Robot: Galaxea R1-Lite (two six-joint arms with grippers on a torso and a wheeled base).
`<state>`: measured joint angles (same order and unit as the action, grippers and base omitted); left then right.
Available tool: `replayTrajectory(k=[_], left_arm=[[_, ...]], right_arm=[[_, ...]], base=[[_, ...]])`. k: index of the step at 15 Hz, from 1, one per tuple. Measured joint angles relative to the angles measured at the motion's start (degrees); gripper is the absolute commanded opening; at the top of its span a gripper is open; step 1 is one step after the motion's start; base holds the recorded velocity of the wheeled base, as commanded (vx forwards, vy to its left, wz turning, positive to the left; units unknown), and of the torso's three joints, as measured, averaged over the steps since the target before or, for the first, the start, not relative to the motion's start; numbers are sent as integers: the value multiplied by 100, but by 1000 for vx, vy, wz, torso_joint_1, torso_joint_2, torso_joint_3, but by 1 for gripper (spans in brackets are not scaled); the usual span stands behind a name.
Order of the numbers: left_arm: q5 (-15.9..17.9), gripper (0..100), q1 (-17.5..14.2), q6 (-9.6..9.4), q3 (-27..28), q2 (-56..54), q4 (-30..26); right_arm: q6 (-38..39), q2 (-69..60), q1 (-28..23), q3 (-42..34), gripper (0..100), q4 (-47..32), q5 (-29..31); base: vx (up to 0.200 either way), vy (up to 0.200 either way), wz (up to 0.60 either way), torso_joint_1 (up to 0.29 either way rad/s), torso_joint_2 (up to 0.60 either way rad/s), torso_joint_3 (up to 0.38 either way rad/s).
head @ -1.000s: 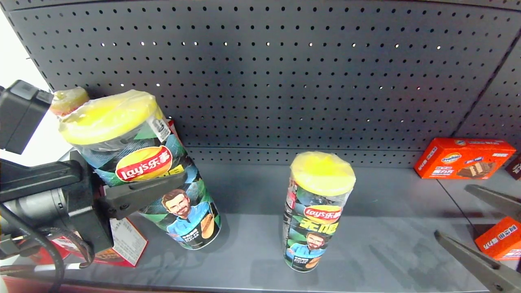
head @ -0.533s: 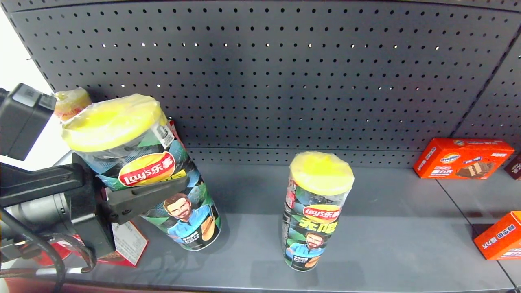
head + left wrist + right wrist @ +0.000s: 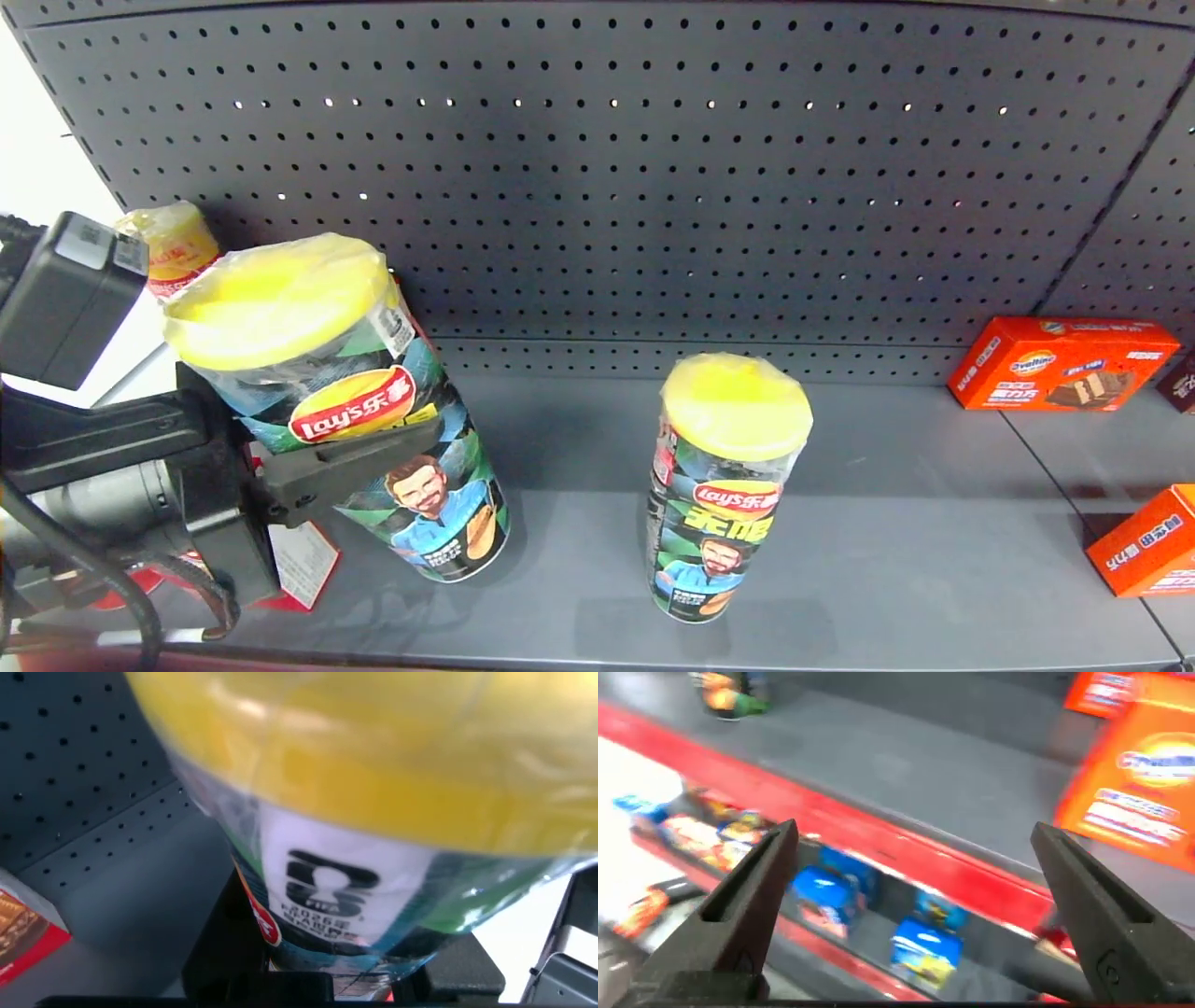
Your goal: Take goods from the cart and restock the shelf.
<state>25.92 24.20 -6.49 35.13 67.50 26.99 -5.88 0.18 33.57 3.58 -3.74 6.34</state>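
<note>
the left gripper (image 3: 359,439) pinches a can (image 3: 308,345) round its middle, one finger across the label, likely so its base can be set on the shelf (image 3: 887,541) left of the upright can (image 3: 719,495). its long axis is tilted, lid leaning left, base low by the shelf floor; i cannot tell if it touches. the right gripper (image 3: 915,835) hangs spread and empty off the shelf's near edge.

Held can (image 3: 353,411) nudged right/down; R gripper (image 3: 915,831) pulled back
</note>
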Motion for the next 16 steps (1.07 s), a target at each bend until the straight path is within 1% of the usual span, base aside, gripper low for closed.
replayTrajectory(k=[2, 3, 4, 5, 6, 7, 8, 9, 12, 13, 14, 15, 16], left_arm=[[0, 0, 123, 2, -40, 0, 7], [7, 0, 162, 4, -52, 0, 13], [9, 0, 179, 6, -60, 0, 21], [30, 0, 187, 13, -71, 0, 24], [41, 0, 193, 15, -77, 0, 24], [71, 0, 193, 22, -82, 2, 24], [112, 0, 193, 24, -83, 5, 27], [143, 0, 195, 22, -83, 5, 29], [154, 0, 272, 24, -85, 5, 33], [156, 0, 295, 24, -88, 0, 29], [161, 0, 319, 26, -93, -5, 27], [158, 0, 350, 24, -93, -11, 27], [158, 0, 397, 24, -96, -13, 24]], right_arm=[[9, -21, 215, -148, 100, 519, -119], [22, -28, 317, -224, 100, 577, -334], [178, -29, 389, -244, 100, 533, -344], [266, -32, 421, -249, 100, 443, -240], [299, -34, 394, -244, 100, 374, 37], [312, -34, 324, -229, 100, 364, 146], [321, -29, 193, -224, 100, 361, 197], [328, 0, -54, -222, 100, 358, 213], [383, 91, -1271, -216, 100, 363, 269], [435, 83, -1541, -227, 100, 393, 327], [492, 52, -1624, -249, 100, 478, 384], [523, 23, -1627, -268, 100, 535, 294], [525, 6, -1627, -284, 100, 533, 0]], base=[[0, 0, 0, 0, 0, 0], [0, 0, 0, 0, 0, 0], [0, 0, 0, 0, 0, 0], [0, 0, 0, 0, 0, 0], [0, 0, 0, 0, 0, 0], [0, 0, 0, 0, 0, 0], [0, 0, 0, 0, 0, 0], [0, 0, 0, 0, 0, 0], [0, 0, 0, 0, 0, 0], [0, 0, 0, 0, 0, 0], [0, 0, 0, 0, 0, 0], [0, 0, 0, 0, 0, 0], [0, 0, 0, 0, 0, 0]])
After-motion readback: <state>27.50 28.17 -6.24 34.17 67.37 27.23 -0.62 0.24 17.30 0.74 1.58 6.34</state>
